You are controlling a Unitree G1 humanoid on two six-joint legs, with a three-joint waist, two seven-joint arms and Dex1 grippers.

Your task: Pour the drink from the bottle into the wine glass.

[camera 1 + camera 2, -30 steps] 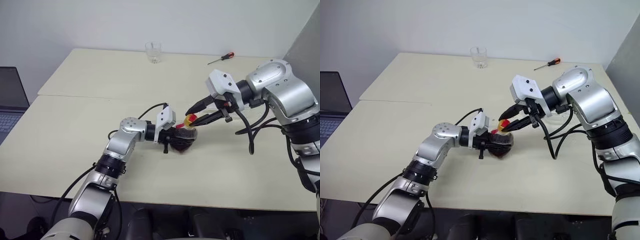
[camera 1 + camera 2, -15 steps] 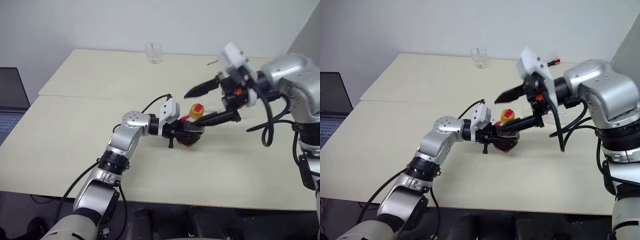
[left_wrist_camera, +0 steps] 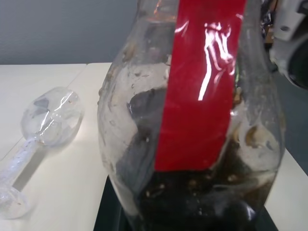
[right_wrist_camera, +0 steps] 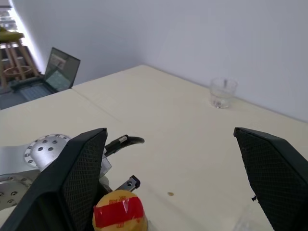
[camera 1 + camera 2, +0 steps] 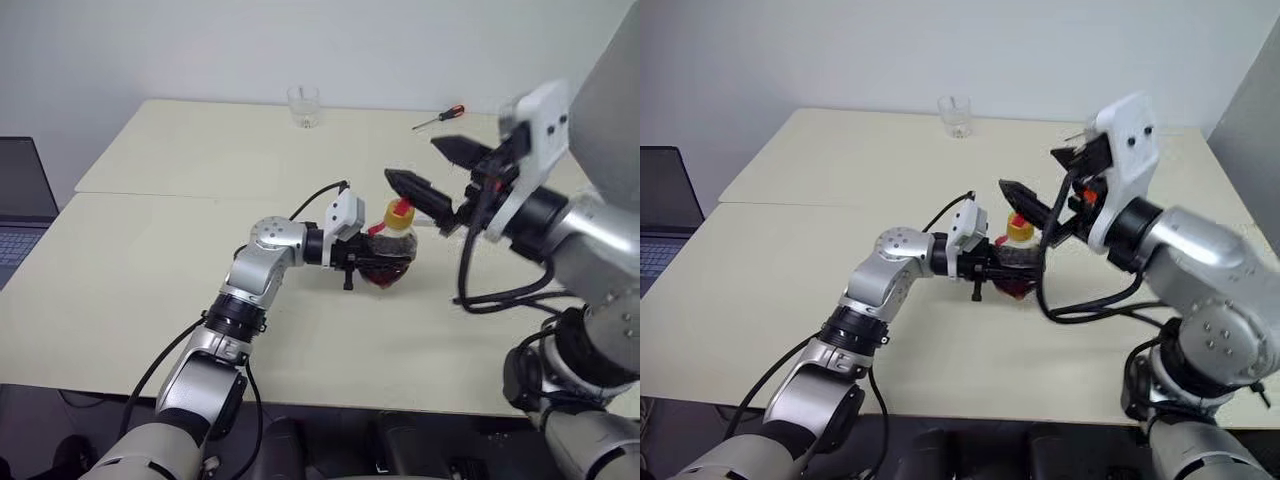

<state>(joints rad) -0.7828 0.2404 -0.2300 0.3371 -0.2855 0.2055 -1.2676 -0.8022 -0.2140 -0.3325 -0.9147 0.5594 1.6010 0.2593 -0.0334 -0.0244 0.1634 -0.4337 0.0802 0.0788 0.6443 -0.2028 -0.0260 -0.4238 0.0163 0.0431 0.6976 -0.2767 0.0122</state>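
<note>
bottle (image 5: pixel 391 252) sat upright in my left claw (image 5: pixel 362 262), clamped round its body so the still-capped top faced my right claw (image 5: pixel 437 180), spread wide just above. wine glass (image 3: pixel 36 139) lay on its side nearby, so pouring had to wait.
</note>
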